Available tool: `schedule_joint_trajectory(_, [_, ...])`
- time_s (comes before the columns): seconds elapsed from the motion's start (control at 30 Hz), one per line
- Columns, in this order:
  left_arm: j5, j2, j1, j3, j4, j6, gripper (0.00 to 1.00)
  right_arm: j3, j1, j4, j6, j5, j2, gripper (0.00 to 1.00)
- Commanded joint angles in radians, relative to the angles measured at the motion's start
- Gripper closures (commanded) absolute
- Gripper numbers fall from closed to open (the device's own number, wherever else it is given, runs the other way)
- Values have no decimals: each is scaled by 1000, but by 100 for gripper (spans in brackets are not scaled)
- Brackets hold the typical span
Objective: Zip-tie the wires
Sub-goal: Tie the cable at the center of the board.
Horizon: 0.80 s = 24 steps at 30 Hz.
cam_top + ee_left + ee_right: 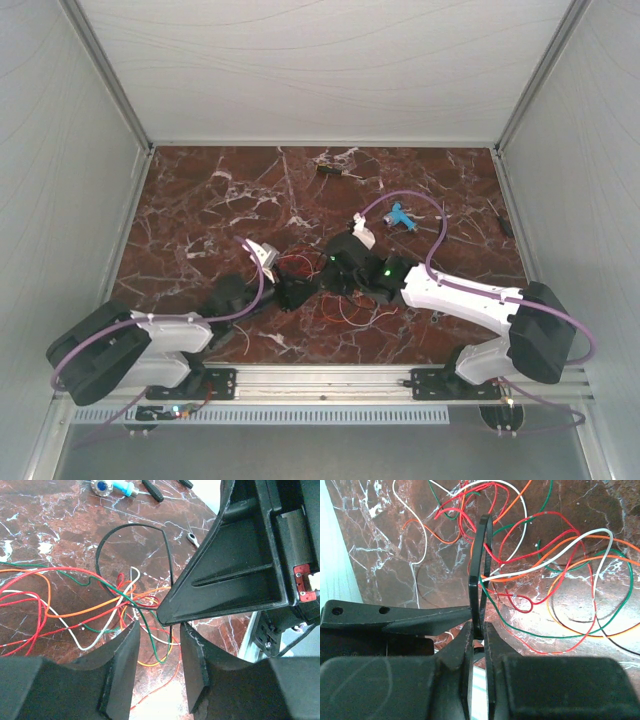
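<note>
The wires (75, 600) are a loose tangle of red, white, green and orange strands on the marble; they also show in the right wrist view (555, 555) and the top view (350, 312). The zip tie (479, 565) is a black strip bent into a loop, with some strands passing through it; the loop also shows in the left wrist view (131, 526). My right gripper (479, 630) is shut on the zip tie's lower end. My left gripper (159, 630) is open and empty, its fingers (120, 670) low over the wires, right beside the right gripper's finger (225, 580).
A blue-handled tool (403, 215) lies behind the grippers, with black-handled screwdrivers (152, 490) near it. A small metal part (192, 538) lies on the marble. A small dark object (328, 170) lies at the back. Enclosure walls (110, 180) stand at both sides.
</note>
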Motion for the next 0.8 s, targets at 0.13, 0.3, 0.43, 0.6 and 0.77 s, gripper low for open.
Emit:
schedule_joint_trajectory(0.13, [10,29,-3,50,107,-25,73,-17,-7,44,46,-28,-4,100])
schedule_joint_trajectory(0.3, [-6,49,-3,44,140,-42,78,-20,-8,52,53,-43,-3,100])
schedule_joint_trajectory(0.43, [-22,55,-3,41,160,-40,100,-30,-8,62,61,-61,1,100])
schedule_joint_trajectory(0.6, [-55,32,-3,36,123,-54,100,-41,-9,66,65,-65,2,100])
schedule_joint_trajectory(0.77, [-57,-62,-3,9,7,-69,100,-32,-33,50,49,-46,-6,100])
